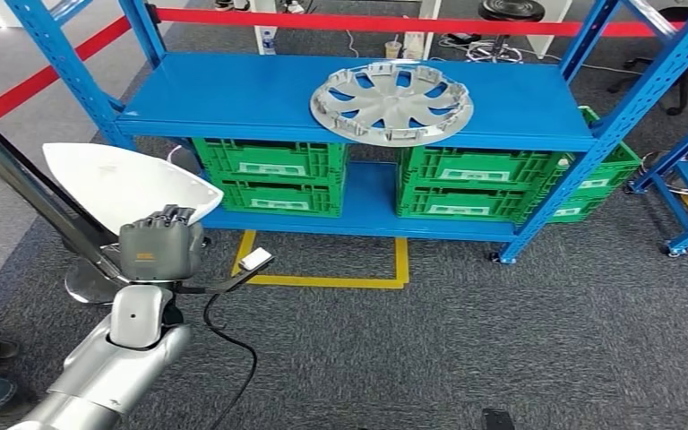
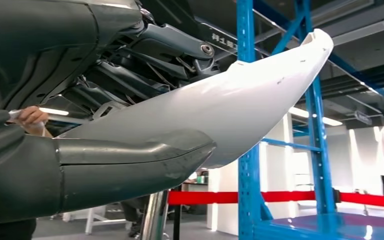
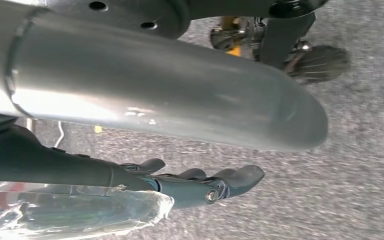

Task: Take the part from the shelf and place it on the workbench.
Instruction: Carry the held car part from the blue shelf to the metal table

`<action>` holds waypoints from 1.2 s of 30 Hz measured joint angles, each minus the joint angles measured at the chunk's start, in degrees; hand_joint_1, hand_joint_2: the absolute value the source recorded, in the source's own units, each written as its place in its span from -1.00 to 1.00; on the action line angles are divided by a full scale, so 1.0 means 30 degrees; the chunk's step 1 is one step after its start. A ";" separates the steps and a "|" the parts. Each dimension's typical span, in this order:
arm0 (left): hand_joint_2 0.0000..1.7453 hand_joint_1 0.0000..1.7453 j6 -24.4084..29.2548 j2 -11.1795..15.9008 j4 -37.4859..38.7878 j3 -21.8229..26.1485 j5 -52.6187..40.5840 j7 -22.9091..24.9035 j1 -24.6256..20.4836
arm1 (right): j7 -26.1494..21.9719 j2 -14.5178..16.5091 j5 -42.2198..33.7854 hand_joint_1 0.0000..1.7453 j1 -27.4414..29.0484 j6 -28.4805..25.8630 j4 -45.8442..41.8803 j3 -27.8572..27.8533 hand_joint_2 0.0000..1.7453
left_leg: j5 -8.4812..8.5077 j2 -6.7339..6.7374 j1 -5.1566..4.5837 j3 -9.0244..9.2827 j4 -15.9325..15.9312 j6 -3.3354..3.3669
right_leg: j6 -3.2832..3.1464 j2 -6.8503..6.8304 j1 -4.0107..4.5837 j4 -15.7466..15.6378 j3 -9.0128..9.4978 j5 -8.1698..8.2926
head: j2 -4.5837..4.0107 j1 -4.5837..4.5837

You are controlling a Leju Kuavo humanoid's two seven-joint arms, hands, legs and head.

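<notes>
Nearest, at the lower left of the head view, the silver left arm rises from the bottom edge, and the left hand [image 1: 161, 246] grips the near edge of a white curved panel [image 1: 121, 184], its fingers curled over the rim. The left wrist view shows the thick grey thumb [image 2: 130, 170] pressed under the same white panel [image 2: 240, 110], with darker fingers on its other side. So the part is off the shelf and held in the air at the left, over the grey carpet [image 1: 502, 340]. The right hand [image 3: 200, 182] hangs above the carpet, its dark fingers extended together and holding nothing.

A black cable [image 1: 233, 349] trails across the floor beside the arm, and yellow tape [image 1: 322, 269] marks a rectangle on the carpet just before the shelf. Farther off, the blue shelf [image 1: 233, 98] carries a silver wheel cover [image 1: 392, 101] on its upper deck, with green crates [image 1: 269, 175] on the lower level. Red barrier tape [image 1: 367, 20] runs behind it.
</notes>
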 joint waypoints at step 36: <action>1.00 1.00 0.0233 -0.1020 -0.0124 0.1883 0.0000 -0.2503 0.1020 | -0.0011 -0.0015 0.0575 -1.00 -0.0109 -0.0007 0.0005 0.0062 -1.00 | 0.1142 -0.0033 0.0117 -0.2103 0.0776 -0.0208 | 0.0077 0.0015 0.0042 0.2724 0.0603 -0.1434 | 0.0000 -0.0023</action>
